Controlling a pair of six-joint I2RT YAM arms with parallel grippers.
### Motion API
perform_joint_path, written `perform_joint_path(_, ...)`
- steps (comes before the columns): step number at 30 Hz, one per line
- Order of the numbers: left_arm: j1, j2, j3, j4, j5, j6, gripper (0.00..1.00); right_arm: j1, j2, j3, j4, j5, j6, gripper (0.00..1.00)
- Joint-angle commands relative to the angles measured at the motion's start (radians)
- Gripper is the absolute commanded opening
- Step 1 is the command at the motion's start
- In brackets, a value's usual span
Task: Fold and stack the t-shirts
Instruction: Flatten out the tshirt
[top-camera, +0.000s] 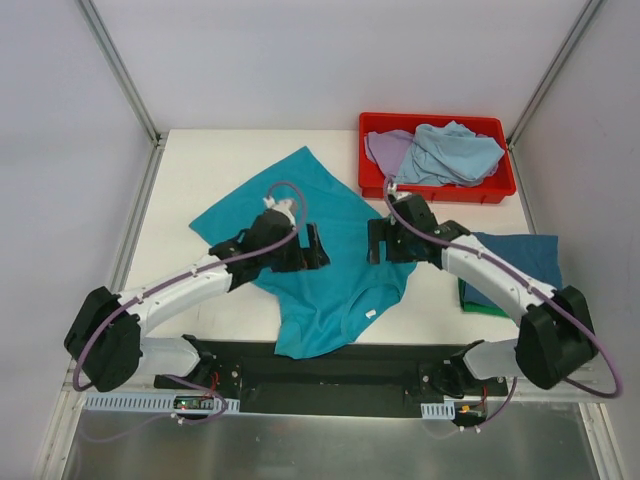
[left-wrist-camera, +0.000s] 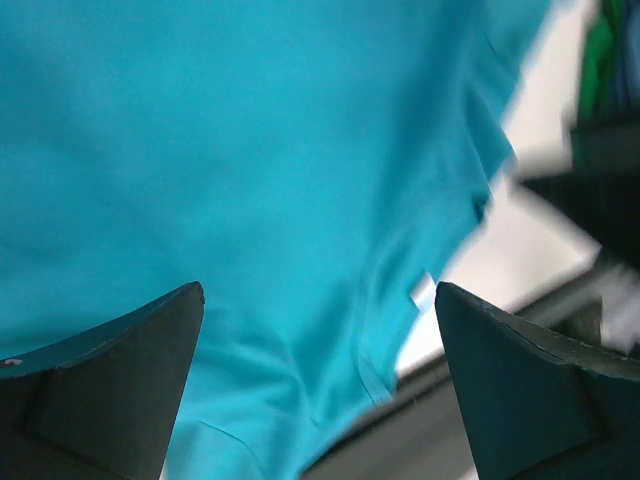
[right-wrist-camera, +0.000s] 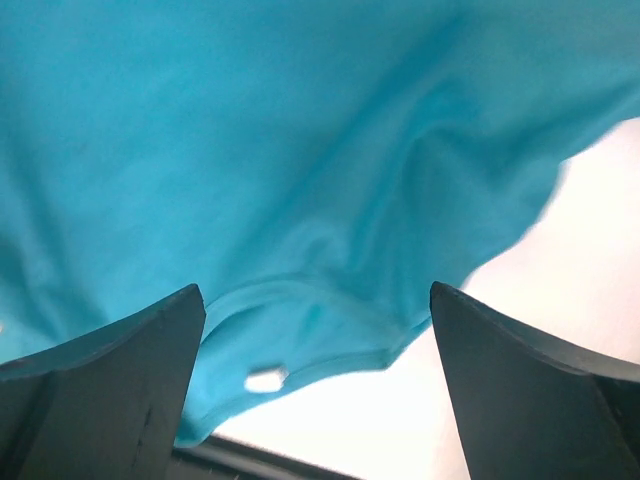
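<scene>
A teal t-shirt (top-camera: 300, 190) lies spread out and rumpled on the middle of the table, its neckline and white label (top-camera: 369, 315) toward the near edge. My left gripper (top-camera: 318, 247) hovers open over the shirt's middle, and teal cloth (left-wrist-camera: 250, 150) fills its wrist view. My right gripper (top-camera: 376, 240) stands open at the shirt's right edge, above the collar (right-wrist-camera: 330, 365) and label (right-wrist-camera: 265, 379). Neither holds anything. A folded dark blue t-shirt (top-camera: 520, 262) lies on a green one (top-camera: 478, 304) at the right. Lavender (top-camera: 383, 148) and pale blue (top-camera: 455, 152) t-shirts sit crumpled in the tray.
The red plastic tray (top-camera: 440, 192) stands at the back right corner. White tabletop (top-camera: 210, 170) shows around the teal shirt and under the collar (right-wrist-camera: 520, 380). A black base rail (top-camera: 330, 370) runs along the near edge. Metal frame posts rise at both back corners.
</scene>
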Motion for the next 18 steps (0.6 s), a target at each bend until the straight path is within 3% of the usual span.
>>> perform_joint_path(1,0.206,-0.023,0.018,-0.054,-0.107,0.059,0.99,0.161,-0.084,-0.112,0.069,-0.161,0.092,0.96)
perform_joint_path(8,0.438,0.103,0.087,-0.051,-0.078,0.076,0.99,0.396,0.027,-0.153,0.201,-0.238,0.223,0.96)
perform_joint_path(14,0.561,0.277,0.119,-0.043,0.075,0.094,0.99,0.389,0.133,-0.153,0.184,-0.184,0.255,0.97)
perform_joint_path(18,0.577,0.325,0.11,-0.04,0.111,0.1,0.99,0.341,0.146,-0.192,0.186,-0.179,0.264,0.97)
